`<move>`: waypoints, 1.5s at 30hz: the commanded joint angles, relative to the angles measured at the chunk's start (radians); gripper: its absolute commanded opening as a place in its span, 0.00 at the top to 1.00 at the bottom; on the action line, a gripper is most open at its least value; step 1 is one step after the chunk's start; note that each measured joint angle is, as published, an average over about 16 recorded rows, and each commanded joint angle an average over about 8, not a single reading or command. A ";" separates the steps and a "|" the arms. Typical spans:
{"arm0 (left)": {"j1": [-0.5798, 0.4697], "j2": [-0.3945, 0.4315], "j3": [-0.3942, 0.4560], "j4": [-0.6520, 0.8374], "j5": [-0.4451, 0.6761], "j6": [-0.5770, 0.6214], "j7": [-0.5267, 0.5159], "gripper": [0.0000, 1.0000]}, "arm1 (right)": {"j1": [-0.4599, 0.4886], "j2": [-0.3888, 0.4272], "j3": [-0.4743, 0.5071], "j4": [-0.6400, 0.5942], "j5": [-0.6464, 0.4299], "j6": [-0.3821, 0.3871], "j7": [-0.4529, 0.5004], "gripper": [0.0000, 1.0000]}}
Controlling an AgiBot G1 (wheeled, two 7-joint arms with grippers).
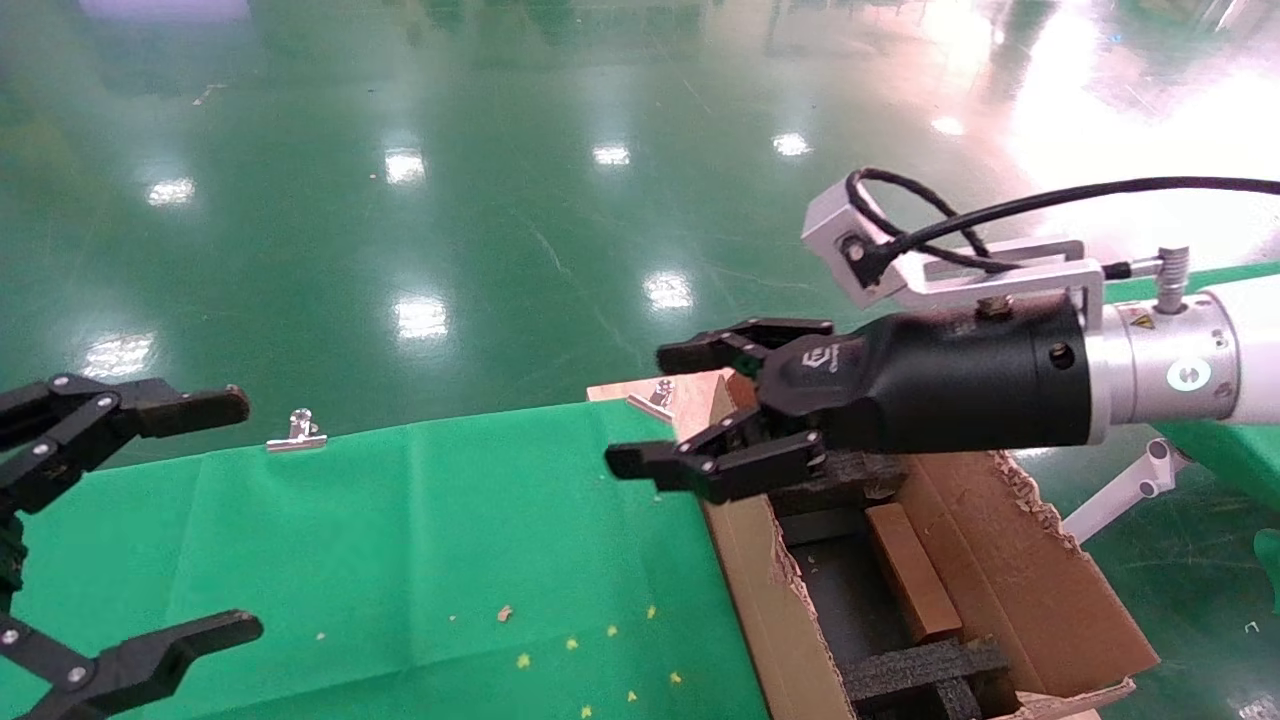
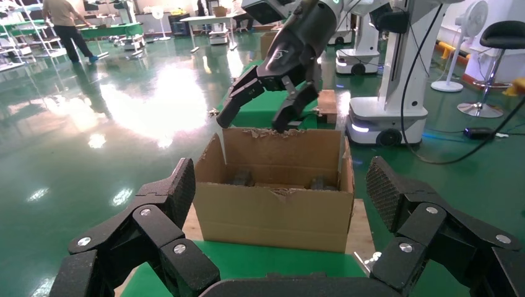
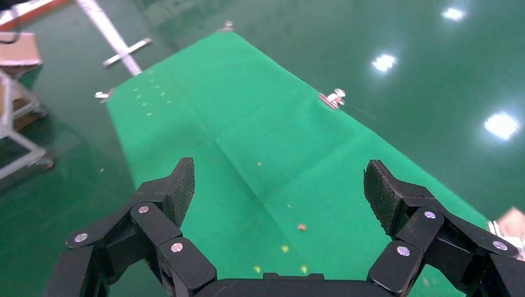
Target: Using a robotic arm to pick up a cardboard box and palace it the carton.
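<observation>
The carton (image 1: 1030,570) stands open at the right end of the green-clothed table, with torn flaps and black foam inserts (image 1: 920,665) inside. The cardboard box (image 1: 910,585) lies inside it, between the foam pieces. My right gripper (image 1: 640,410) hangs open and empty above the carton's left wall, fingers pointing out over the cloth. The right wrist view shows only cloth between its fingers (image 3: 280,185). My left gripper (image 1: 150,510) stays open and empty at the table's left end. In the left wrist view it (image 2: 280,189) faces the carton (image 2: 272,213), with the right gripper (image 2: 251,124) above the carton's far rim.
The green cloth (image 1: 400,550) carries small yellow and brown crumbs (image 1: 505,613). Metal clips (image 1: 297,432) hold its far edge. A wooden board (image 2: 362,229) lies under the carton. Another robot base (image 2: 387,117) stands on the glossy green floor beyond.
</observation>
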 commanded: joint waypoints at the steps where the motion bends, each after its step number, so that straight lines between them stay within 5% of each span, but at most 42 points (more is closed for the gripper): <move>1: 0.000 0.000 0.000 0.000 0.000 0.000 0.000 0.00 | -0.034 -0.013 0.046 -0.002 0.003 -0.019 -0.026 0.00; 29: 0.000 0.000 0.001 0.000 -0.001 0.000 0.000 0.00 | -0.569 -0.224 0.780 -0.042 0.046 -0.321 -0.442 0.00; 45: 0.000 0.000 0.001 0.000 -0.001 -0.001 0.000 0.00 | -0.594 -0.235 0.814 -0.045 0.050 -0.336 -0.458 0.00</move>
